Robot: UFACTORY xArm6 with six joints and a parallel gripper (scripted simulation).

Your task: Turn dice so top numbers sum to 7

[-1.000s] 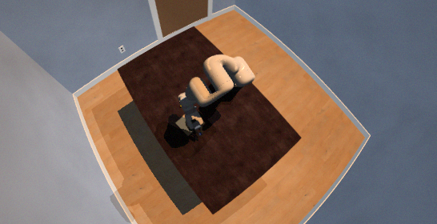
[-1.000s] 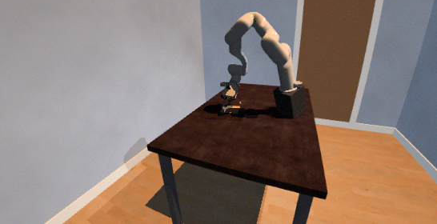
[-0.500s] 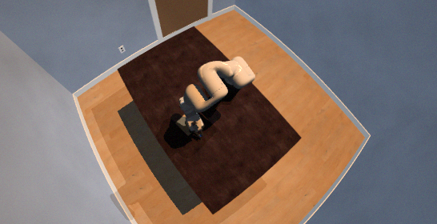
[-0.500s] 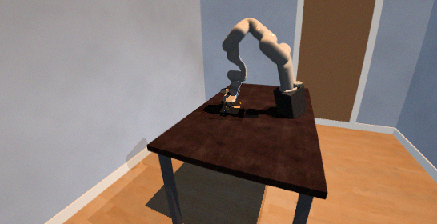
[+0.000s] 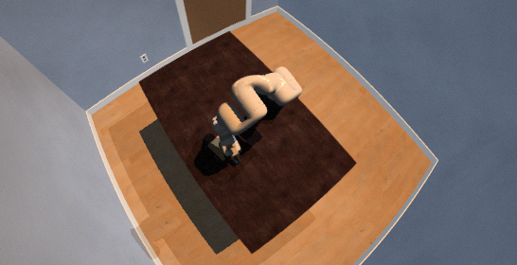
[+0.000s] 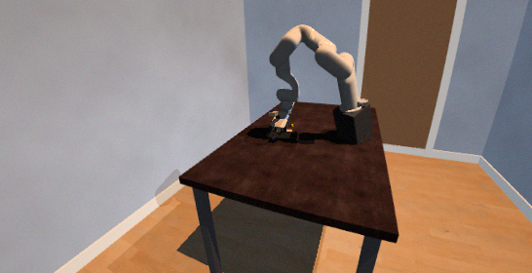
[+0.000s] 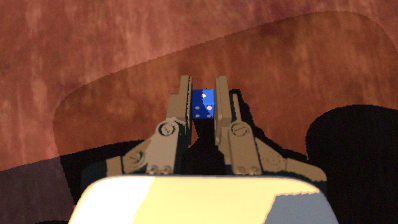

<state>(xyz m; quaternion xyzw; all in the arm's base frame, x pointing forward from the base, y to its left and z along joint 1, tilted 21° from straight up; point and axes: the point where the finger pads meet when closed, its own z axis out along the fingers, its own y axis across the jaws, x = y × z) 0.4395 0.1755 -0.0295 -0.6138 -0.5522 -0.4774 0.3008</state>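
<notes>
Pincer [image 5: 235, 159] [image 6: 274, 136] [image 7: 203, 90] closed on blue die [image 7: 203, 104].

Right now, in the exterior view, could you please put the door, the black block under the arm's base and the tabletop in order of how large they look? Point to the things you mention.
1. Tabletop [image 5: 294, 163] [image 6: 292, 173] and door [image 5: 213, 2] [image 6: 411, 60]: too alike to rank
2. Black block [image 6: 361, 126]: plainly smallest

A brown door [image 5: 214, 7] [image 6: 413, 60] stands beside a small wall outlet [image 5: 144, 58].
</notes>
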